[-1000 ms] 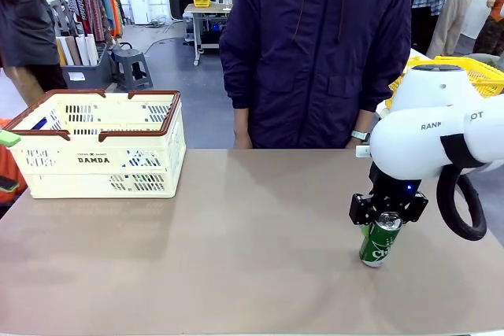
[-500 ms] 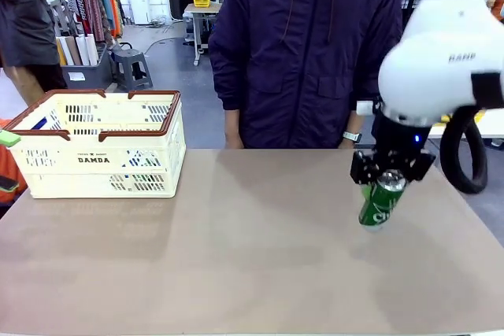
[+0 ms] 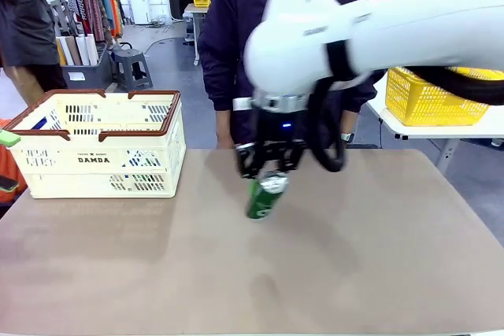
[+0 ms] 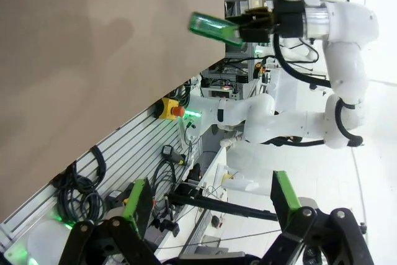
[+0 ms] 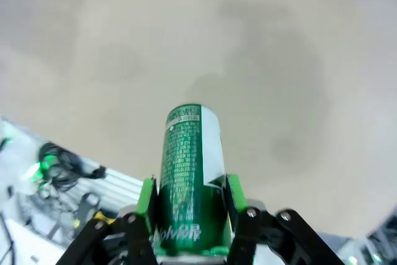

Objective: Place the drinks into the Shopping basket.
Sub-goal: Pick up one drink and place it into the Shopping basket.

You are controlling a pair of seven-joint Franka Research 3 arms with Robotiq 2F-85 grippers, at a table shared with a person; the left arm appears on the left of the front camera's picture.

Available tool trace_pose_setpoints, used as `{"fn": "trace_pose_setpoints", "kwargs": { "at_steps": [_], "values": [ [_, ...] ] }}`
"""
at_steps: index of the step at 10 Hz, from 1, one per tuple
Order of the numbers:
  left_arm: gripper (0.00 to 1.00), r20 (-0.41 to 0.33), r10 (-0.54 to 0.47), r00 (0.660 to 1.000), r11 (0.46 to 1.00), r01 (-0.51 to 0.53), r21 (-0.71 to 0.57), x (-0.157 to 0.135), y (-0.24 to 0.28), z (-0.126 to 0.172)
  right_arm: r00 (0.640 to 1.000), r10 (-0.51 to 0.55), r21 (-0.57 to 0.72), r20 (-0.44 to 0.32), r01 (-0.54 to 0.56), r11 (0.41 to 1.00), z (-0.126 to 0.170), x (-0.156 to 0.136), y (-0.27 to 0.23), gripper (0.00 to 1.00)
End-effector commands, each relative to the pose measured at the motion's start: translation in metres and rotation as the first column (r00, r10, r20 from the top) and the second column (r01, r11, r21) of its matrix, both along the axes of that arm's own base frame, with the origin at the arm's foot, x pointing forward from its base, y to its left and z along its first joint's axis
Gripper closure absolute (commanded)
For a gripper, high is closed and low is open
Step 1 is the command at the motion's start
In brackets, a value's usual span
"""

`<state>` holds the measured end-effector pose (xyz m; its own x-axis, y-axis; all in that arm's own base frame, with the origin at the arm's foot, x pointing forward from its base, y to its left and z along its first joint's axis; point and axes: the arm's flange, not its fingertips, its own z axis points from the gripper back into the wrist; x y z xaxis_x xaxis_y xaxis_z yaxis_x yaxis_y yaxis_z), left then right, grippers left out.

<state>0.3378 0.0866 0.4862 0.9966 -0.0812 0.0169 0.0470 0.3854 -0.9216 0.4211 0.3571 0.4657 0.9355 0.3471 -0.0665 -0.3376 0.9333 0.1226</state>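
Green can [image 3: 263, 197] is clamped at its top end between the right gripper [image 3: 270, 164] jaws and is hung tilted above the bench [image 3: 378, 257], clear of the surface, near mid-bench. In the right wrist view the can [image 5: 188, 178] is seen gripped on both sides by the green pads [image 5: 147, 195], its body pointing away from the camera over bare bench top. White markings are seen on the can side; the print is too small to read.

Right arm [image 3: 378, 29] is reached across from the right side, in front of a person in a dark jacket [image 3: 236, 13] at the far edge.

Basket [image 3: 98, 143] is set at the far left of the bench, cream with brown rim and handles, "DAMDA" on its side. It is well apart from the can, to the can's left. Its contents cannot be made out through the perforations.

Left gripper [image 4: 208, 203] is seen in the left wrist view with jaws wide apart, nothing between them. The can [image 4: 214, 28] and the right gripper [image 4: 257, 24] are also seen there, farther off, above the bench edge.

Yellow basket [image 3: 433, 96] is set on a separate table at the right background.
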Motion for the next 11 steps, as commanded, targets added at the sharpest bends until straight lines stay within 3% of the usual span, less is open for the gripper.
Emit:
{"fn": "trace_pose_setpoints", "kwargs": {
  "at_steps": [1,4,9,10,11],
  "values": [
    [0.0,-0.008,-0.009,1.0,1.0,0.009,0.001,-0.003,0.002,0.001,0.998,0.06,-0.077,0.017,-0.059,0.995,-0.006,0.03,0.067,1.0],
    [0.0,-0.008,-0.009,1.0,1.0,0.009,0.001,-0.003,0.002,0.001,0.986,0.138,-0.137,-0.098,-0.151,0.979,-0.046,0.046,0.137,1.0],
    [0.0,-0.008,-0.009,1.0,1.0,0.009,0.001,-0.003,0.002,0.001,0.976,0.164,-0.152,-0.14,-0.185,0.971,-0.086,0.055,0.147,1.0],
    [0.0,-0.008,-0.009,1.0,1.0,0.009,0.001,-0.003,0.002,0.001,0.976,0.164,-0.15,-0.145,-0.185,0.971,-0.087,0.056,0.147,0.78],
    [0.0,-0.008,-0.009,1.0,1.0,0.009,0.001,-0.003,0.002,0.001,0.974,0.166,-0.15,-0.152,-0.189,0.97,-0.087,0.055,0.148,0.22]
  ]
}}
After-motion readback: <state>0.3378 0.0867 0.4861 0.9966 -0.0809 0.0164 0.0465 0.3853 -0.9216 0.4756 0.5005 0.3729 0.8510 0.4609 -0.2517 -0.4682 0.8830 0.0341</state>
